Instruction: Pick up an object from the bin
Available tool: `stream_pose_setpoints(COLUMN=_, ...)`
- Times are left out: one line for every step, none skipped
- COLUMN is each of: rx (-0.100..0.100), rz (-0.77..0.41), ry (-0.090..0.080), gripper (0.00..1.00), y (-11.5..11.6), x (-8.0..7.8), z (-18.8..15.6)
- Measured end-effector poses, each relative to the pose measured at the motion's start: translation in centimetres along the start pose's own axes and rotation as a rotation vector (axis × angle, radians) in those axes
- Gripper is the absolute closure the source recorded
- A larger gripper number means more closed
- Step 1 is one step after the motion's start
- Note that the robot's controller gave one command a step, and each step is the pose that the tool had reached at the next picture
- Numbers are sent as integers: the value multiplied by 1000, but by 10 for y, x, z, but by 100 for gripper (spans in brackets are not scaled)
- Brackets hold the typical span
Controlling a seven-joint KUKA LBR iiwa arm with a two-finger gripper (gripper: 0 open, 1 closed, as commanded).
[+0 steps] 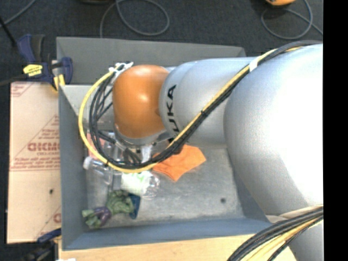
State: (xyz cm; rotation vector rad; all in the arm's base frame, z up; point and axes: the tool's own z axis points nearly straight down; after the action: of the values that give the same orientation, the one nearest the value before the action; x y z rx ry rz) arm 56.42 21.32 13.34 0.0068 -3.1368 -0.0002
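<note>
Orange cloth (182, 162) lies just right of your gripper (126, 162), which sits low in the left half of the bin (70, 162) above a clear plastic piece (138, 184), probably set for a pick. Its wrist hides the grip, so you cannot tell whether it is open or closed.

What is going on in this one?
The KUKA arm reaches from the right into the grey bin. Its gripper is low over the left part of the bin, under the orange wrist cover. Just below it lies a clear plastic thing. An orange cloth lies to its right, and a crumpled green thing lies nearer the front wall. I cannot tell whether anything is gripped yet.
</note>
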Motion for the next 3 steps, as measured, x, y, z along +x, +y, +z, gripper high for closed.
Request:
stream_pose_setpoints(rx=-2, rz=4, ry=-7, gripper=0, y=-1, x=-2, z=-5)
stream_pose_setpoints(rx=-3, rz=-73, ry=-12, gripper=0, y=-13, x=12, z=2)
stream_pose_setpoints(rx=1, rz=-198, ry=-5, gripper=0, y=-42, x=32, z=15)
